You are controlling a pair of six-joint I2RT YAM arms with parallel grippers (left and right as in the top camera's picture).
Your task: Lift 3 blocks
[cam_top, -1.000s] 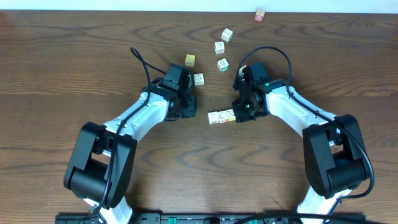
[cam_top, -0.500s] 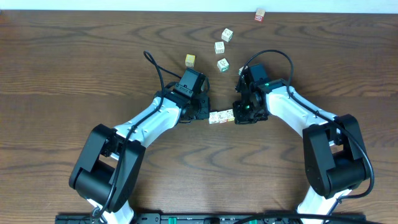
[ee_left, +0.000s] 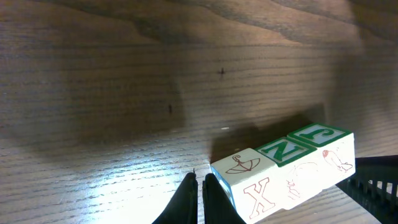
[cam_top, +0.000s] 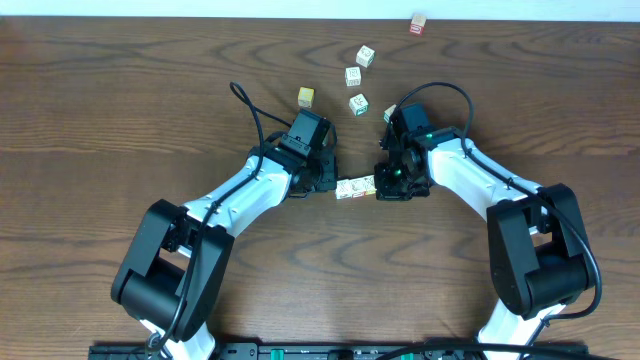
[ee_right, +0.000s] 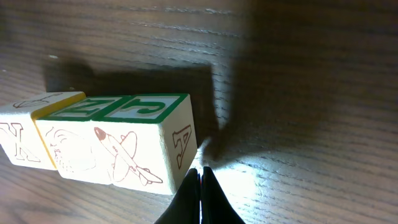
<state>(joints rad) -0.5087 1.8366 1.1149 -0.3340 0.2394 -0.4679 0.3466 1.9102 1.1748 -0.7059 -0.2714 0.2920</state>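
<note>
Three white letter blocks [cam_top: 355, 186] lie end to end in a short row at the table's middle. In the left wrist view the near block [ee_left: 249, 186] bears a red X, and the two blocks beyond it have green N and J tops. My left gripper [cam_top: 333, 186] is shut, its tips [ee_left: 200, 186] against the X end of the row. At the other end my right gripper [cam_top: 380, 186] is shut too, its tips [ee_right: 200, 180] touching the block with the airplane drawing [ee_right: 130, 155]. The row rests on the wood.
Behind the arms stand a solid yellow cube [cam_top: 305, 96] and four green-marked white cubes [cam_top: 358, 103], [cam_top: 353, 76], [cam_top: 366, 56]. A reddish cube [cam_top: 418, 24] sits at the far edge. Cables loop above both wrists.
My left arm swung right, from beside a loose cube to the row's left end. Since then the row and right gripper have stayed in about the same place.
</note>
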